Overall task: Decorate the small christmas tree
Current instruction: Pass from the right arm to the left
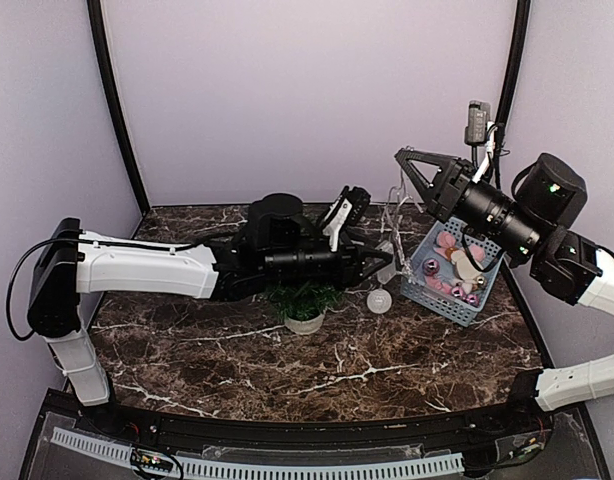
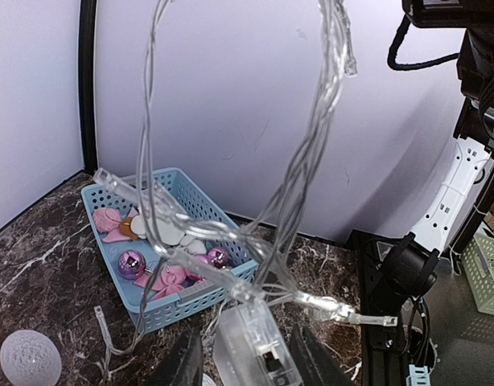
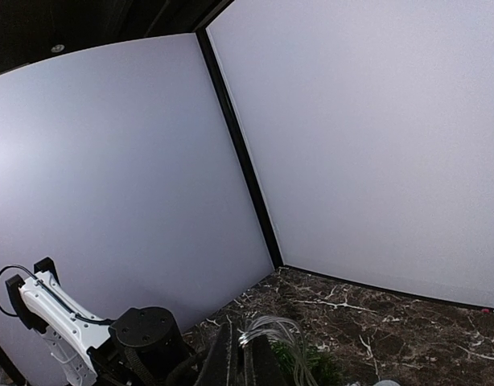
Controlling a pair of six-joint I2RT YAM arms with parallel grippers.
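Dark, white-veined marble desk (image 1: pixel 317 375) enclosed by pale lavender walls (image 1: pixel 307 90), with black posts in the back corners. In the overhead view a broad band of bare marble runs between the near edge and the small christmas tree (image 1: pixel 305 298), which stands just left of frame centre, largely under the left arm. A blue basket (image 1: pixel 487 285) of baubles (image 1: pixel 449 240) sits close to the desk's right edge. A white ball (image 1: pixel 379 300) lies between the basket and the tree.

The right pincer (image 1: pixel 399 155), raised at upper right, is clenched on a clear light string (image 1: pixel 395 215) that hangs towards the left pincer (image 1: pixel 379 262).

The left wrist view adds the string's clear battery box (image 2: pixel 247 342) between that pincer's fingers (image 2: pixel 185 363). Whether they press on it cannot be told. Loops rise to the top of the frame, with the basket at centre left and the ball at lower left.

The right wrist view shows strands (image 3: pixel 267 326) leaving the closed fingertips (image 3: pixel 229 358), and green foliage at the bottom edge.
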